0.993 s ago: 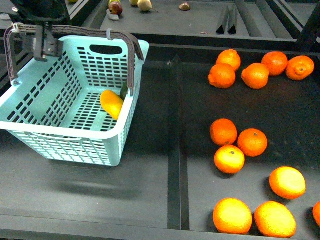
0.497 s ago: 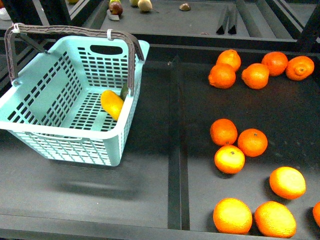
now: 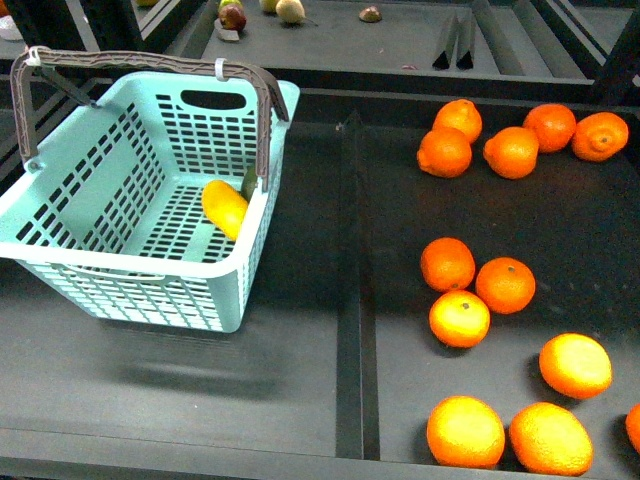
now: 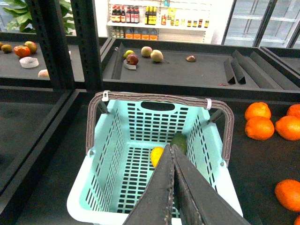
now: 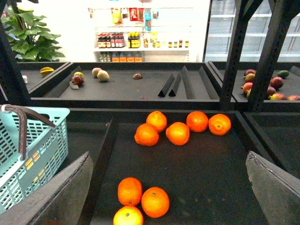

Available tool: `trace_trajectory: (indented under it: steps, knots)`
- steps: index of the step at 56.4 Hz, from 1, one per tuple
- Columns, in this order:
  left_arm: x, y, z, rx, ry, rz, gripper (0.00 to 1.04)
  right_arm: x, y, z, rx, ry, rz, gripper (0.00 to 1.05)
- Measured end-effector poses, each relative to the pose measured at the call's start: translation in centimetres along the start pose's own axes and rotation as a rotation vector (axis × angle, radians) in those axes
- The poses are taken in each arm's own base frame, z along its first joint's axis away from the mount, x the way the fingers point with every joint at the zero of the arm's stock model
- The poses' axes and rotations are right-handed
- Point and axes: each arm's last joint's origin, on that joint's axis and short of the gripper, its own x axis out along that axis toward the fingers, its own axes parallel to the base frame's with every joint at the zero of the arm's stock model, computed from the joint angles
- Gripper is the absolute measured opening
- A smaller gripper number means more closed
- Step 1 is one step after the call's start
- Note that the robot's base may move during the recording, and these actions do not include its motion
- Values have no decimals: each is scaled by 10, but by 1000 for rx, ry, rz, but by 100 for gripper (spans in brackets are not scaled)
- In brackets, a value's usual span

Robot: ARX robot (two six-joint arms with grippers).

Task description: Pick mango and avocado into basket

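The light teal basket (image 3: 60, 210) stands at the left of the dark shelf, its brown-grey handle (image 3: 150, 62) up. The yellow-orange mango (image 3: 224, 207) lies inside against the right wall. The dark green avocado (image 3: 248, 184) lies just behind it, mostly hidden by the handle. Neither arm shows in the front view. In the left wrist view my left gripper (image 4: 172, 149) is shut and empty, high above the basket (image 4: 105, 154), with the mango (image 4: 156, 155) and avocado (image 4: 179, 141) below its tips. My right gripper (image 5: 168, 187) is open and empty above the oranges (image 5: 142, 197).
Several oranges (image 3: 475, 285) lie scattered on the right half of the shelf. A raised divider (image 3: 348, 300) runs front to back between basket and oranges. A back shelf holds small fruit (image 3: 232, 14) and a dark wedge (image 3: 455, 45).
My left arm, seen at the basket's far left corner two seconds ago, has gone up out of the front view. The basket, mango and avocado have not moved.
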Motion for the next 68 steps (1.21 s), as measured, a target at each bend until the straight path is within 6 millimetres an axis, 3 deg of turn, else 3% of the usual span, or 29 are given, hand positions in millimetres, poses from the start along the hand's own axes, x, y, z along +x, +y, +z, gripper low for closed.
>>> trace_trajectory:
  steps: [25,68]
  knots:
    - [-44,0,2,5,-5,0,3,0,0,0,0,0,0,97]
    - [-76,0,12,7,-40,0,3,0,0,0,0,0,0,97]
